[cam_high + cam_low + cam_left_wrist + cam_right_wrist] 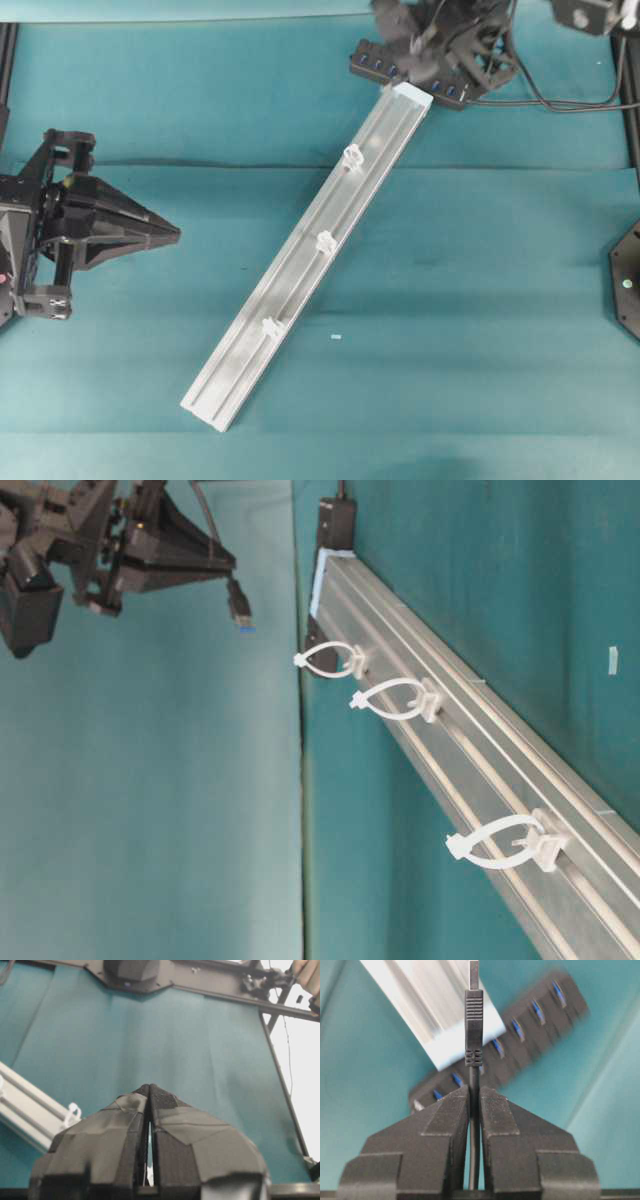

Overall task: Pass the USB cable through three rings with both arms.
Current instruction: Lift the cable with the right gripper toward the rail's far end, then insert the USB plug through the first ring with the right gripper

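Observation:
A silver rail (300,270) lies diagonally on the teal table with three white rings (352,155) (326,241) (270,326) along it. My right gripper (474,1091) is shut on the thin black USB cable just behind its plug (474,1025), which sticks up past the fingertips. It hovers over the black hub (410,70) at the rail's far end. From table level the plug (240,605) hangs left of the nearest ring (330,658), apart from it. My left gripper (178,236) is shut and empty, well left of the rail.
The hub's blue ports (520,1035) lie beside the rail's end (445,1010). Black wiring (560,100) trails at the back right. A small white scrap (336,337) lies on the cloth right of the rail. A black base (628,280) sits at the right edge.

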